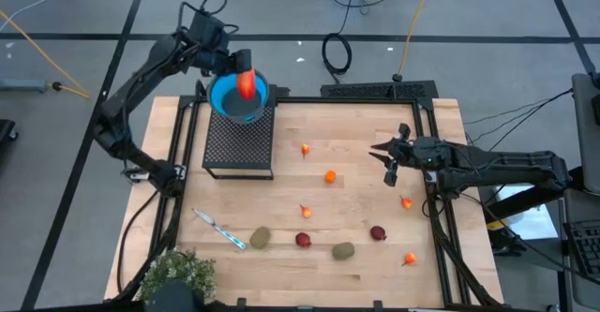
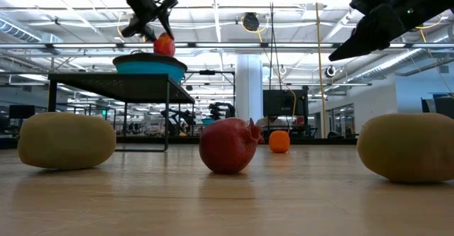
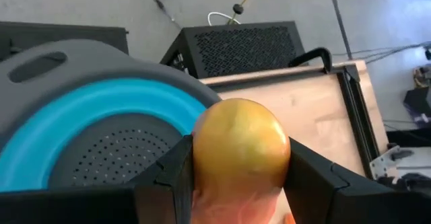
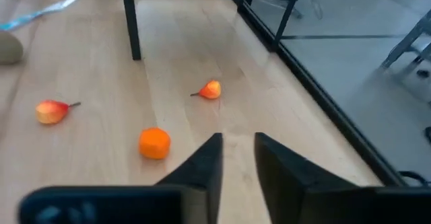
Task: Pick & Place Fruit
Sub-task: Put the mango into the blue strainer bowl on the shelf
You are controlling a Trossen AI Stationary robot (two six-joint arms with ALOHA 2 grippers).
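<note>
My left gripper is at the table's far left, shut on a longer red-orange fruit above the blue bowl. The bowl sits on a black mesh stand. In the left wrist view the fruit's yellow-orange end sticks out past the fingers. On the wood lie an orange ball, tiny red-orange pieces, dark red rounds and olive ovals. My right gripper hovers over the table's right side, its fingers a narrow gap apart with nothing between them. My left gripper pinches the long fruit's two sides between its two fingers, with the rounded end reaching out beyond the fingertips. The fingers slant downward toward the bowl. The fruit is lifted clear, just above the bowl's rim.
A thin blue-and-white stick and a bushy green plant lie at the near left. More small fruit sits near the right rail and the near right. Black frame rails border the table.
</note>
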